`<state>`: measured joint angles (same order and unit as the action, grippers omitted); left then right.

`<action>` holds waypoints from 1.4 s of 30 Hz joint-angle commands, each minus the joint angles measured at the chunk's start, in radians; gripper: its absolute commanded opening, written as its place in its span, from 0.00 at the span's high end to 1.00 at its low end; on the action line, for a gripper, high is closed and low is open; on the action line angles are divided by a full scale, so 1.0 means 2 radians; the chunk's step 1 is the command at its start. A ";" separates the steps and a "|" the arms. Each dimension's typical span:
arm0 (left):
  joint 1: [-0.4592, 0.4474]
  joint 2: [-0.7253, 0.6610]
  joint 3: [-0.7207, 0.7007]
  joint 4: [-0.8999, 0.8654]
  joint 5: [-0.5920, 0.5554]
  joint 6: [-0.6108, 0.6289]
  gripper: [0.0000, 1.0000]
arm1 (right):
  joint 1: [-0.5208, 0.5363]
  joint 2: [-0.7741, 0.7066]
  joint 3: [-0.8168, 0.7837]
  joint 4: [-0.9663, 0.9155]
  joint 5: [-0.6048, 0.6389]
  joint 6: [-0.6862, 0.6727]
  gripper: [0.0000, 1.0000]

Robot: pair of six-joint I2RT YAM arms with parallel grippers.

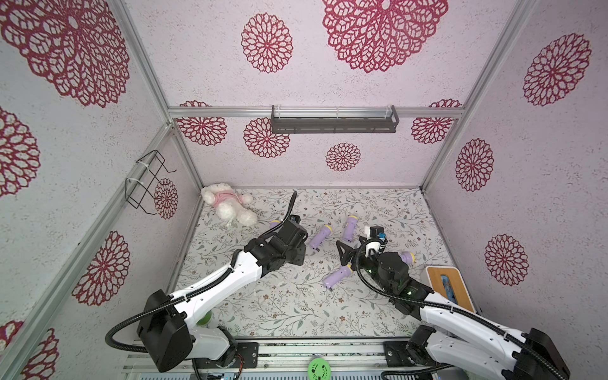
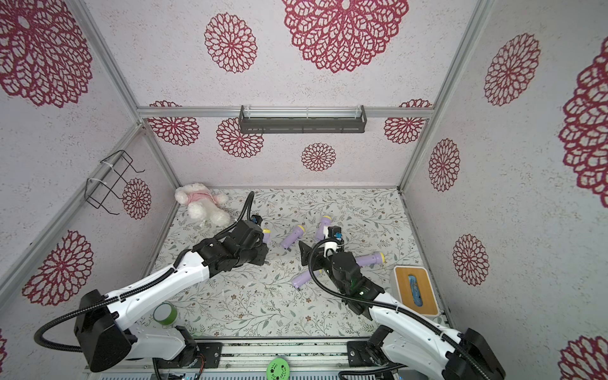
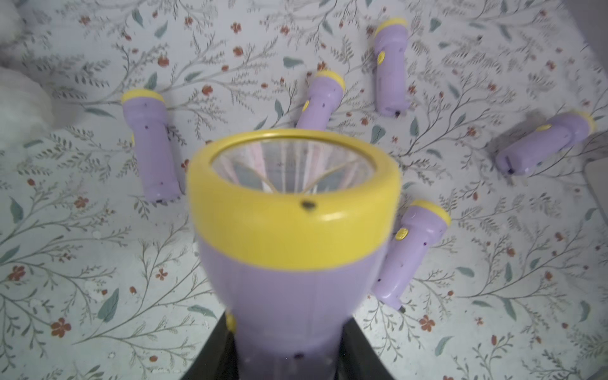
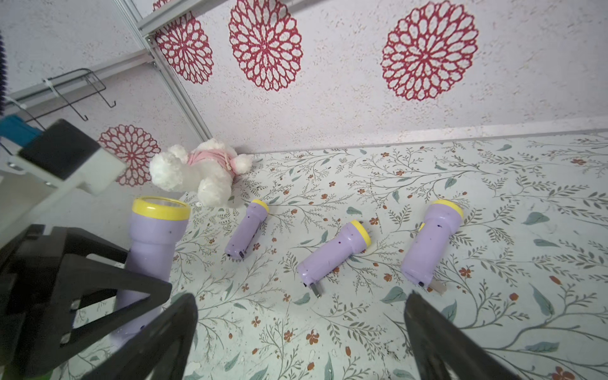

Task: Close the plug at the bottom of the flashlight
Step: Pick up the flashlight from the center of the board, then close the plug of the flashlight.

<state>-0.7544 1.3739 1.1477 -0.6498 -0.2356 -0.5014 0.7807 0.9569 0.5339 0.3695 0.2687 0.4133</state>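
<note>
Closest to my left wrist camera, the flashlight (image 3: pixel 292 230) fills the view lens-first, its lilac barrel pinched between the jaws of the left gripper (image 3: pixel 289 358) over the left half of the table (image 3: pixel 98 230). It looks like light, smooth, rigid plastic, so the narrow barrel under the flared head seems the safest hold. Nearby, the right gripper (image 4: pixel 299 329) hangs spread and empty. The plug at the base is hidden from me.

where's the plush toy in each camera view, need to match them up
Top view: plush in the back left corner of the table.
Top view: plush in the same corner.
Left wrist: a blurred white patch at the frame edge, probably the plush.
Right wrist: plush lying at the table's far edge.
Shared landmark: the flashlight lying mid-table, plug tab out.
</note>
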 commanded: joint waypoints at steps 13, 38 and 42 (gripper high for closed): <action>0.113 0.002 0.044 0.106 0.139 -0.081 1.00 | -0.064 -0.003 0.118 -0.131 -0.005 0.052 0.01; 0.182 0.112 0.025 0.379 0.375 -0.250 1.00 | -0.146 0.103 0.056 0.139 -0.227 0.301 0.01; 0.183 0.121 0.005 0.460 0.391 -0.291 1.00 | -0.144 0.122 0.046 0.207 -0.239 0.337 0.01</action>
<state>-0.3882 1.6016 1.1778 0.0807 0.4934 -1.0019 0.4938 1.2026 0.6197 0.5629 -0.1535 0.9787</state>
